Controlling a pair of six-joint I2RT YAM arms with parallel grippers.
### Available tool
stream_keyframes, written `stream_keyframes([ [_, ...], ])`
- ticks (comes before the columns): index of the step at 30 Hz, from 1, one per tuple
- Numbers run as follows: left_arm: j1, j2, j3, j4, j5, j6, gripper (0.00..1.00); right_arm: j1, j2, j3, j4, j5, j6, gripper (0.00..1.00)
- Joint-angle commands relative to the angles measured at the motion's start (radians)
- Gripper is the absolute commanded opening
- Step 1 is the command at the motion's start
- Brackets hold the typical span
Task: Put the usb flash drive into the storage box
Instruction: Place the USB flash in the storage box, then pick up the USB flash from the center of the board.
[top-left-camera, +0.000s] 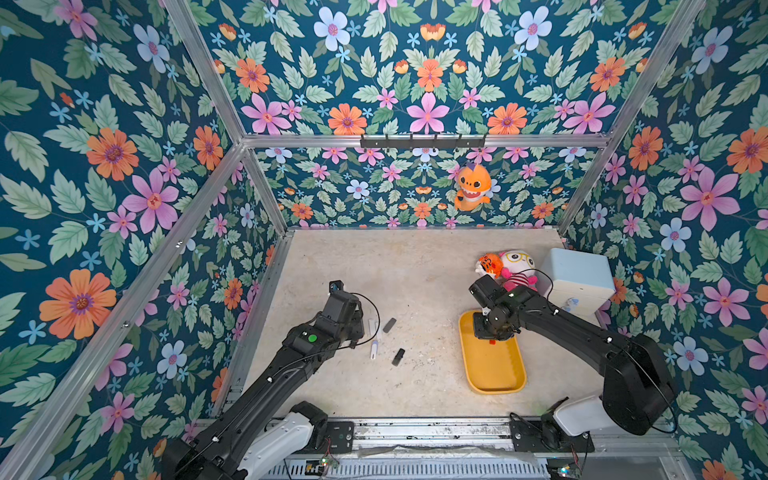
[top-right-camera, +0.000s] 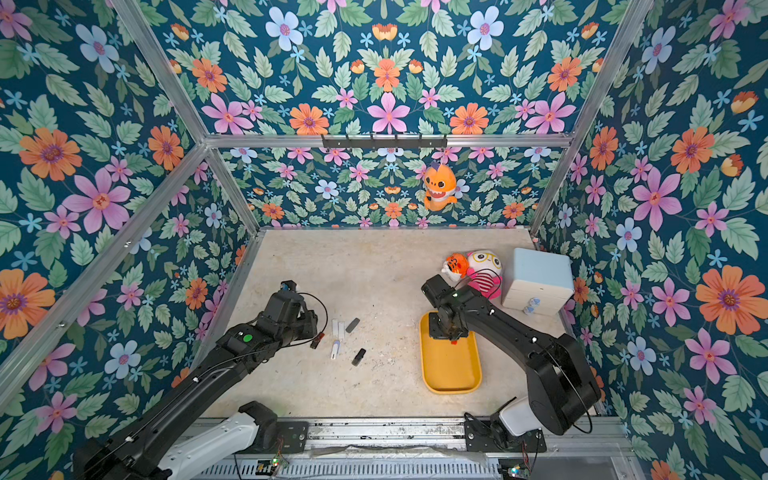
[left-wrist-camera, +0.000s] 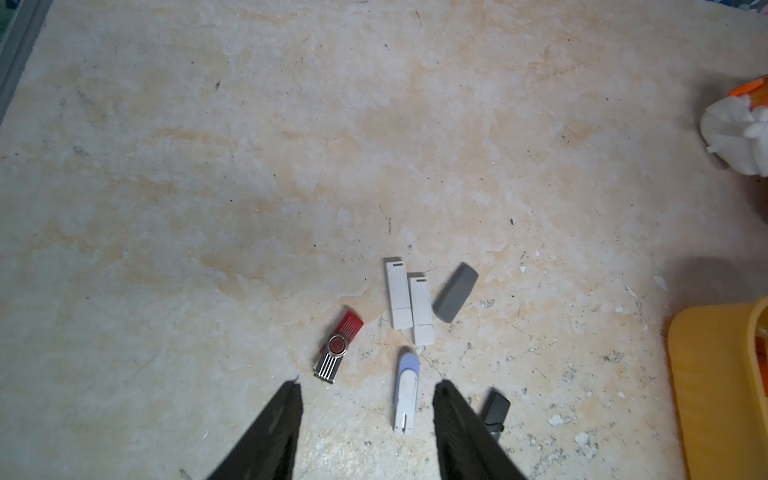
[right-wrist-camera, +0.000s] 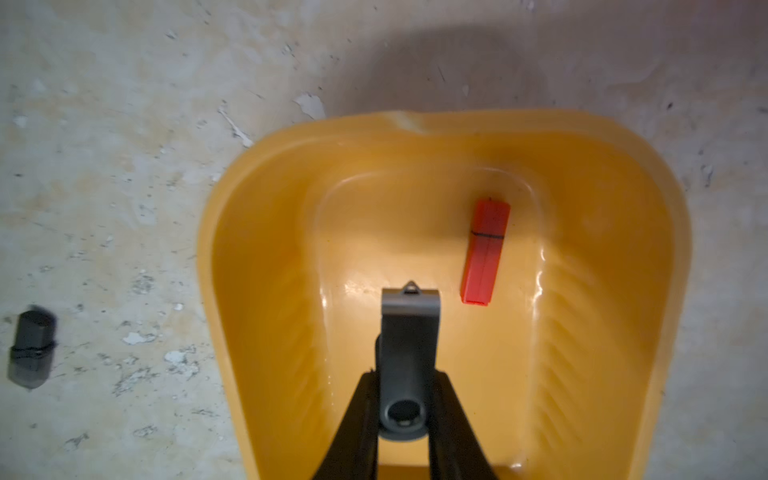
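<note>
The right hand (right-wrist-camera: 409, 384) is clamped on a grey swivel drive (right-wrist-camera: 409, 328). Its fingers pinch the body near the pivot end, and the other end juts out ahead. The hand hangs over the inside of the storage box (right-wrist-camera: 232, 232) — the shallow yellow tray. Whether the drive touches the tray floor I cannot tell. A red drive (right-wrist-camera: 486, 253) lies flat on that floor, near the held one but apart from it. Outside the box, a black drive (right-wrist-camera: 31, 349) lies on the desk (top-left-camera: 395, 270).

The left hand (left-wrist-camera: 370, 386) stands partly open with nothing in its grip. In the left wrist view a lilac-and-white drive (left-wrist-camera: 406, 395) shows on the desk between the two fingers, touching neither. Close by lie a red swivel drive (left-wrist-camera: 338, 345), two white drives (left-wrist-camera: 398, 293) side by side and touching, and a grey block (left-wrist-camera: 456, 293) just beside them.

In a top view a pale blue cabinet (top-left-camera: 575, 274) and two plush toys (top-left-camera: 511, 266) stand behind the box, and an orange plush (top-left-camera: 471, 187) hangs on the back wall.
</note>
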Motion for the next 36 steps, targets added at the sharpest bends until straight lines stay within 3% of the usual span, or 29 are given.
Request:
stream_keyframes([
  [1,0.000,0.002,-0.001,0.021,0.034,0.012,0.56,-0.009,0.040,-0.012,0.046,-0.008,-0.001,0.03],
  [15,-0.035,0.060,-0.003,0.033,0.086,0.029,0.60,-0.081,0.213,0.014,0.106,-0.008,-0.017,0.11],
  [24,-0.047,0.108,-0.029,0.124,0.271,0.004,0.60,-0.086,0.188,0.017,0.082,-0.031,-0.039,0.42],
  [30,-0.174,0.158,-0.062,0.157,0.176,-0.054,0.60,-0.086,-0.021,-0.025,0.102,-0.013,-0.064,0.46],
  [36,-0.350,0.282,-0.044,0.156,0.028,-0.127,0.61,-0.086,-0.349,-0.204,0.329,0.049,-0.039,0.49],
])
